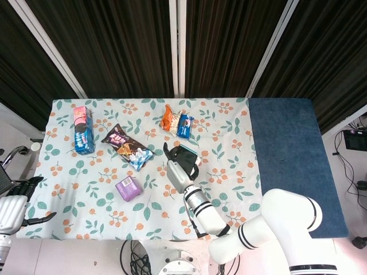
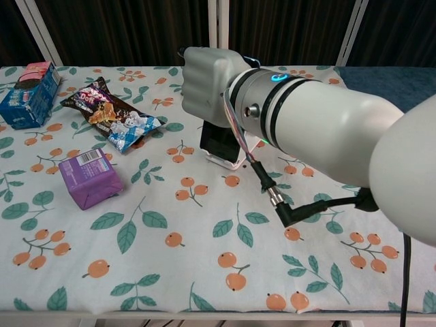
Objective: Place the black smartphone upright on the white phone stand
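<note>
- Here the black smartphone (image 2: 219,144) stands upright near the middle of the floral tablecloth (image 2: 170,272), its lower edge seated in the white phone stand (image 2: 228,162)
- The right hand (image 2: 208,86) sits right over the phone's top; in the chest view its white back hides the fingers, so whether they clamp the phone or merely hang around it cannot be told
- In the head view most of the phone's dark shape shows between the right hand's thumb and fingers
- The left hand (image 1: 16,201) is at the lower left corner of the head view, off the table edge, holding nothing, its dark fingers spread apart
- A purple box (image 2: 89,178) lies left of the stand, well apart from it
- A dark snack bag (image 2: 110,114) lies further back on the left, and a blue carton (image 2: 28,96) stands near the far left edge
- An orange packet (image 1: 170,120) lies beside a small blue packet (image 1: 185,125), both behind the stand
- A black cable plug (image 2: 289,212) hangs from the right forearm above the cloth
</note>
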Available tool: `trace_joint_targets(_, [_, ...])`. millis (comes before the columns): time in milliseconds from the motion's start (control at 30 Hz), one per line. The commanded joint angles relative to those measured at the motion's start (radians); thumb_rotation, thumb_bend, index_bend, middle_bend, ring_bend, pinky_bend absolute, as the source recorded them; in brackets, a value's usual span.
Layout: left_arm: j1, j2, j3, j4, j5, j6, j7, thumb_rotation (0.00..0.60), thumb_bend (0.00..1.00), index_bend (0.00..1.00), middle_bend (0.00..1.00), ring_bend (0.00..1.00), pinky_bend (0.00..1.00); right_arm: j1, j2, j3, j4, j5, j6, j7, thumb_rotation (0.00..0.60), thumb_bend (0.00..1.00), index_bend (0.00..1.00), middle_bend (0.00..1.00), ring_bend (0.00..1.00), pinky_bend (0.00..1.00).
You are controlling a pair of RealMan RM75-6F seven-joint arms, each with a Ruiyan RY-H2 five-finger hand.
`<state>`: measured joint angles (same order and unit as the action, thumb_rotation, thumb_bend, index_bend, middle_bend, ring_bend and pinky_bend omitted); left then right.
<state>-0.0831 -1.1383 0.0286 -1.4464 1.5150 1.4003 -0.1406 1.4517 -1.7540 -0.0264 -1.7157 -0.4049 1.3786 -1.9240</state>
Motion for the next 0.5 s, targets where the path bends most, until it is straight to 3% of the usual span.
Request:
trace_joint_targets(33, [0.000, 0.000, 0.000, 0.000, 0.000, 0.000, 0.000, 0.366, 0.06, 0.11, 0.10, 0.13, 0.22, -0.001, -0.001, 0.001, 0.002, 0.001, -0.001, -0.001, 0.600, 0.28, 0.63, 0.44, 0.46, 0.00])
trace_joint_targets(500, [-0.002, -0.001, -0.001, 0.003, -0.002, -0.006, -0.003, 0.364, 0.06, 0.11, 0.10, 0.13, 0.22, -0.013, 0.000, -0.004, 0.010, -0.005, -0.013, 0.008, 0.600, 0.28, 0.63, 0.44, 0.46, 0.00])
